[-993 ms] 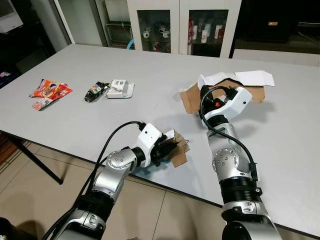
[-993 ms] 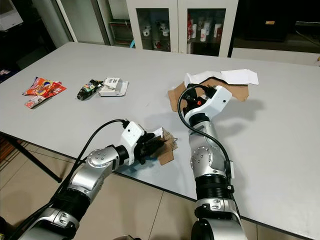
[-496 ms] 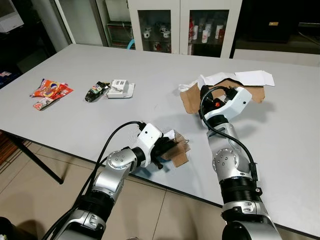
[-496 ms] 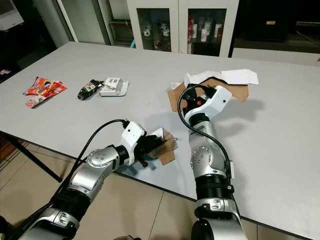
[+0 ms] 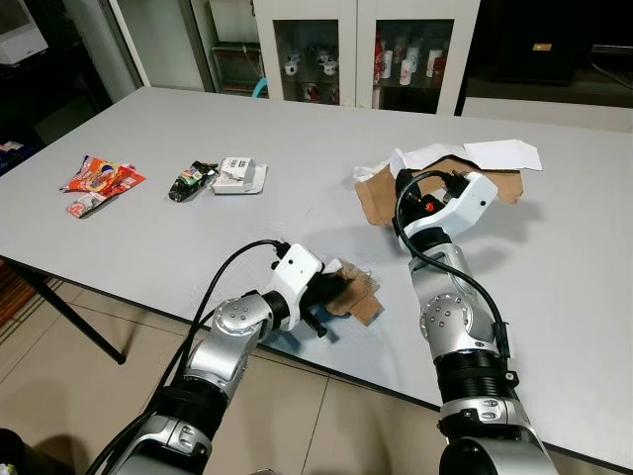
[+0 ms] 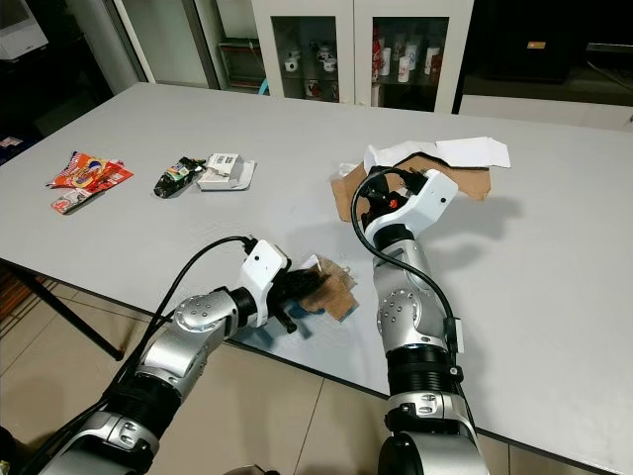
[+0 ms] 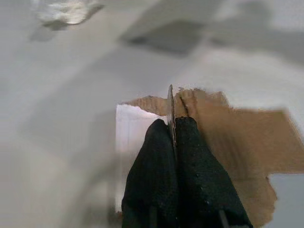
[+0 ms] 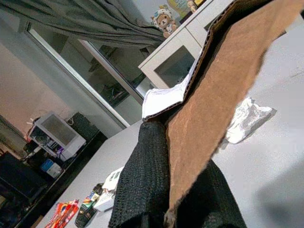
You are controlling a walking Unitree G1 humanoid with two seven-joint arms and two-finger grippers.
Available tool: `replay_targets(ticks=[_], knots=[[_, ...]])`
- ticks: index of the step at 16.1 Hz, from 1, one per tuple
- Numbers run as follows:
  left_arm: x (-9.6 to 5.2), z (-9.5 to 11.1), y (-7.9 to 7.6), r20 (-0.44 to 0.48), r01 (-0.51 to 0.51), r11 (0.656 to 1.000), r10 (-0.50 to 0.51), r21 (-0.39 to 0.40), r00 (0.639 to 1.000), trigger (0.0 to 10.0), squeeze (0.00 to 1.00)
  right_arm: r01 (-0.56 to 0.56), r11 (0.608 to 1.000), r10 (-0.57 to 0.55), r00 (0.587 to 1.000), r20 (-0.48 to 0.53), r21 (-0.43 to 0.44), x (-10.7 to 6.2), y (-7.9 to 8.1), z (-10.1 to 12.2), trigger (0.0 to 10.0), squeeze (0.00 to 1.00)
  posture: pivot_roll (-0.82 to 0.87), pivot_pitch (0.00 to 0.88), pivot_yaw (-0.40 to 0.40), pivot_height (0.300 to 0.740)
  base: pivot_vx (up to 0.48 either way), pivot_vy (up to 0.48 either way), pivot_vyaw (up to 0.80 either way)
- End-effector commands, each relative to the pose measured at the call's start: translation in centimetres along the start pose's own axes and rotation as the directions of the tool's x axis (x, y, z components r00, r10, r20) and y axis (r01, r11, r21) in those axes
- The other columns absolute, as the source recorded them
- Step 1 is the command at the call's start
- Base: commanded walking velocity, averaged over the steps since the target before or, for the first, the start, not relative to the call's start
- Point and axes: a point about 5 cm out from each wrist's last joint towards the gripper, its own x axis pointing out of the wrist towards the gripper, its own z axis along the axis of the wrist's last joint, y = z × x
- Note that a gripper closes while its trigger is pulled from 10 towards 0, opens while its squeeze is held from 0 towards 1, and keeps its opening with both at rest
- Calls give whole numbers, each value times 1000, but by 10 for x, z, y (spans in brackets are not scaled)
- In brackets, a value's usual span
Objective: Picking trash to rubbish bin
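**Cardboard scrap swings flatter in the left hand's pinch**

Cardboard is the stuff of both loads. The left hand [image 5: 331, 292] has its fingers [image 7: 190, 156] pressed tight on the thin edge of a small torn cardboard scrap [image 5: 358, 294], and compared with a second ago that scrap has swung out beyond the fingertips, lying flatter over the near edge of the grey desk [image 5: 198, 237]. I judge the grip secure enough to carry off to a bin.

The right hand [image 8: 166, 190] is clamped on a large sheet of corrugated cardboard [image 5: 381, 198], ragged and brown with a white paper face, unmoved since then. A crumpled white wrapper [image 8: 247, 121] lies just past it.

Well away to the left hand's far side rest a glossy red snack packet [image 5: 99, 181], a crushed dark wrapper [image 5: 188, 181] and a small flattened white carton [image 5: 237, 175].
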Motion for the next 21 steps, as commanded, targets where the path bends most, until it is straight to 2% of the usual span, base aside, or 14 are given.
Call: replay_targets(ticks=[1, 2, 3, 4, 6, 9, 11, 14, 15, 18, 21], knots=[[-1, 5, 13, 0, -91, 995, 92, 35, 996, 10000, 0, -26, 1000, 26, 1000, -10, 6, 4, 8, -1, 10000, 0, 36, 0, 88, 740, 0, 0, 0], [0, 5, 18, -6, -136, 990, 136, 44, 991, 10000, 0, -25, 1000, 26, 1000, -11, 6, 4, 8, -1, 10000, 0, 36, 0, 88, 740, 0, 0, 0], [-1, 2, 28, -37, -236, 970, 238, 55, 971, 10000, 0, -25, 1000, 26, 1000, -11, 6, 4, 8, -1, 10000, 0, 35, 0, 89, 740, 0, 0, 0], [-6, -6, 46, -112, -407, 911, 412, 65, 904, 10000, 0, -28, 1000, 28, 1000, -12, 4, 4, 9, -2, 10000, 0, 33, 0, 89, 740, 0, 0, 0], [-10, -6, 54, -110, -477, 876, 482, 74, 869, 10000, 0, -28, 1000, 28, 1000, -11, 4, 4, 9, -1, 10000, 0, 34, 0, 89, 740, 0, 0, 0], [-16, 14, 65, 47, -586, 809, 584, 45, 810, 10000, 0, -27, 1000, 27, 1000, -10, 4, 4, 8, -1, 10000, 0, 35, 0, 88, 740, 0, 0, 0], [-21, 44, 70, 253, -670, 733, 675, -118, 694, 10000, 0, -31, 1000, 31, 1000, -4, 6, 4, 9, -1, 10000, 0, 35, 0, 88, 740, 0, 0, 0], [-24, 56, 68, 342, -671, 718, 687, -183, 642, 10000, 0, -33, 999, 33, 999, 7, 12, 4, 9, 0, 10000, 0, 31, 0, 92, 740, 0, 0, 0], [-23, 59, 65, 368, -669, 722, 679, -177, 635, 10000, 0, -33, 999, 33, 999, 10, 14, 4, 9, 0, 10000, 0, 29, 0, 93, 740, 0, 0, 0], [-18, 65, 57, 422, -665, 735, 650, -136, 632, 10000, 0, -32, 999, 32, 999, 34, 22, 4, 9, 3, 10000, 0, 27, 0, 95, 740, 0, 0, 0], [-9, 61, 41, 425, -629, 764, 621, -141, 659, 10000, 0, -35, 999, 33, 998, 52, 30, 4, 9, 4, 10000, 0, 18, 0, 102, 740, 0, 0, 0]])
